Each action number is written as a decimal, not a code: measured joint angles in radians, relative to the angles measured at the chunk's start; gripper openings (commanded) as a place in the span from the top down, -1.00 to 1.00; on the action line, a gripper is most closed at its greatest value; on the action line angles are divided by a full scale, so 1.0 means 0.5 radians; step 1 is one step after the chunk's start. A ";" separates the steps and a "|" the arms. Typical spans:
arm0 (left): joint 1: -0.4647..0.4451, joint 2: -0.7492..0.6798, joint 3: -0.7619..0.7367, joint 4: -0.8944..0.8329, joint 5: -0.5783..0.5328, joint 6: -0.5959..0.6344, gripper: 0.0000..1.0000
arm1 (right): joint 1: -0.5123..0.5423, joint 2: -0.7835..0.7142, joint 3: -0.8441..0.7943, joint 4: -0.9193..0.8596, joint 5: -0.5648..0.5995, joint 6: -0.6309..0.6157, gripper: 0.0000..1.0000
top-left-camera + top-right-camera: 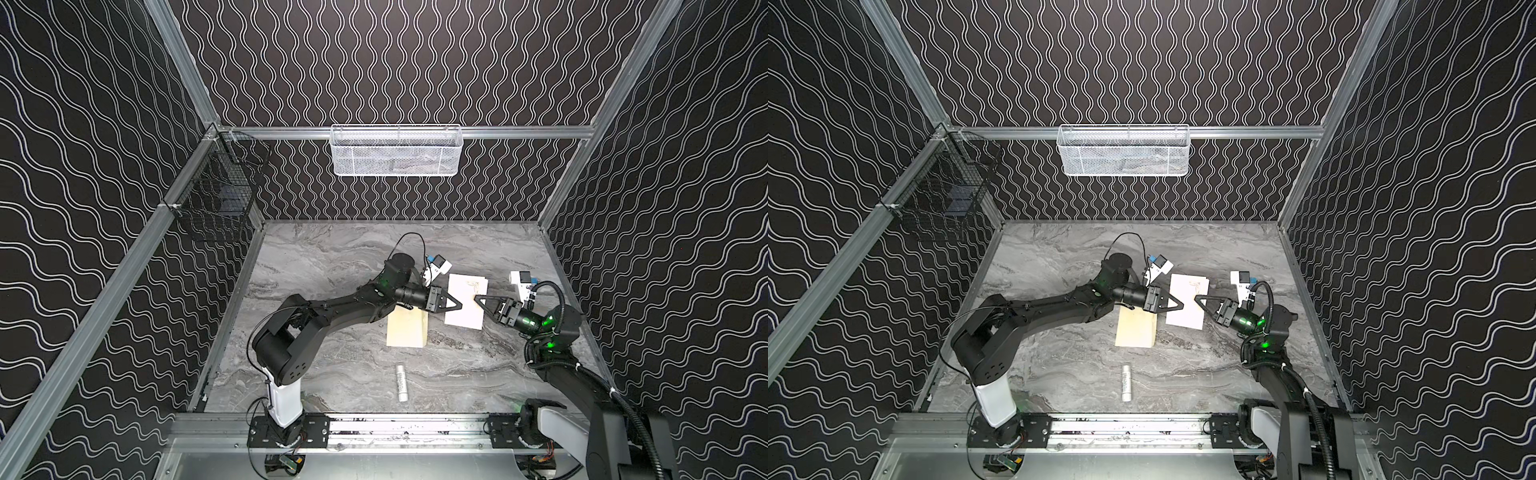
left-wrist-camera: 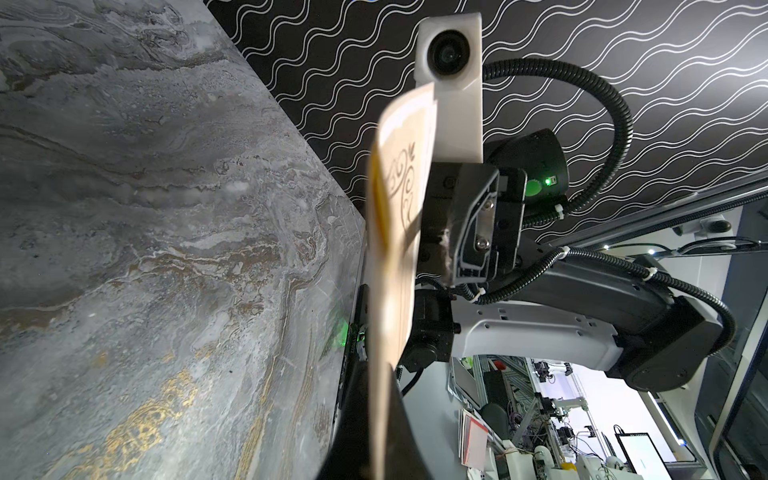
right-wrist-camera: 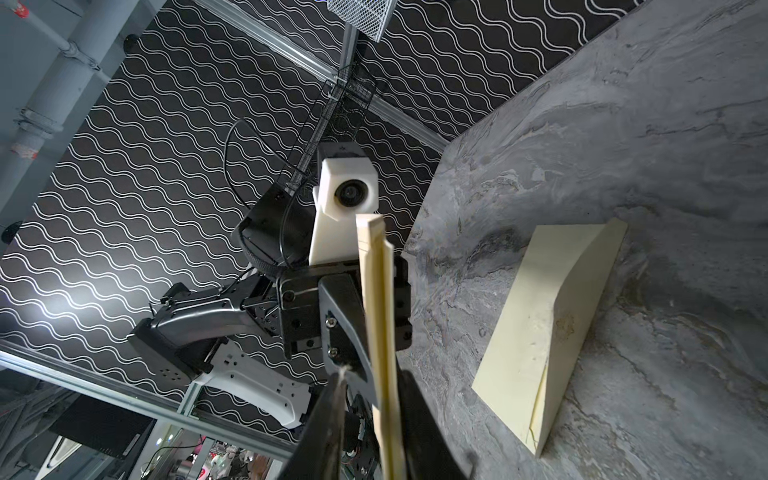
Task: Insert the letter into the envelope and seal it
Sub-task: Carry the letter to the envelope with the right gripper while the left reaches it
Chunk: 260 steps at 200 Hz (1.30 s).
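While the envelope (image 1: 407,332) lies flat on the counter (image 1: 332,270), partly under the left arm (image 1: 332,309), the letter (image 1: 465,318) is held in the air just right of it, long axis pointing away from the robot. The left gripper (image 1: 457,304) has its jaws clamped on the letter's left edge; the right gripper (image 1: 478,298) has its jaws straddling the opposite edge, narrowly apart, and whether they pinch it I cannot tell

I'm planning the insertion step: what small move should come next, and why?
Probably clamp the right hand on the letter: the left hand pinches one edge in mid-air, the right sits around the opposite edge, grip unclear, and the envelope lies on the table.
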<state>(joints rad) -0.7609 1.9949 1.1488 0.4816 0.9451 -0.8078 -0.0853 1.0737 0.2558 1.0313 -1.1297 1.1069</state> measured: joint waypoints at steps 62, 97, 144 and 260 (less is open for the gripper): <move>0.003 -0.066 -0.092 0.024 -0.059 0.008 0.48 | 0.069 -0.075 0.040 -0.273 0.095 -0.151 0.98; 0.084 -0.192 -0.261 -0.016 -0.187 0.076 -0.17 | 0.089 -0.143 0.122 -0.699 0.198 -0.385 1.00; 0.391 -0.469 -0.531 -0.402 -0.539 0.237 -0.49 | 0.288 -0.104 0.302 -1.337 0.468 -0.771 1.00; 0.462 -0.410 -0.637 -1.055 -0.993 0.452 -0.54 | 0.797 0.229 0.835 -2.023 1.086 -1.048 1.00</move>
<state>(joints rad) -0.5301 1.7901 0.8303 -0.0460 0.4488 -0.5816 0.3130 1.1881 0.6731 0.0196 -0.5869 0.5831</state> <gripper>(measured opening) 0.774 0.049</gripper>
